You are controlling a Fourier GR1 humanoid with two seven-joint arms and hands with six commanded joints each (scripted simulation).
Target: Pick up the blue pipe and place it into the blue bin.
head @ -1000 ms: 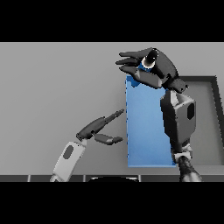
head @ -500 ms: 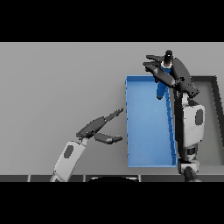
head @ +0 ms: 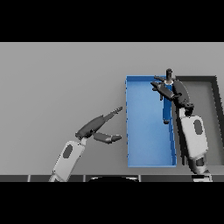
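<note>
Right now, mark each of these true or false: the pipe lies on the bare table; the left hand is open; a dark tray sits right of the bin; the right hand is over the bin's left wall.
1. The blue cylindrical pipe lies on the bare grey table: false. It is inside the blue rectangular bin, along its right wall.
2. The left hand is open: true.
3. A dark grey tray sits right of the bin: true.
4. The right hand is over the bin's left wall: false. It is at the far right corner.
</note>
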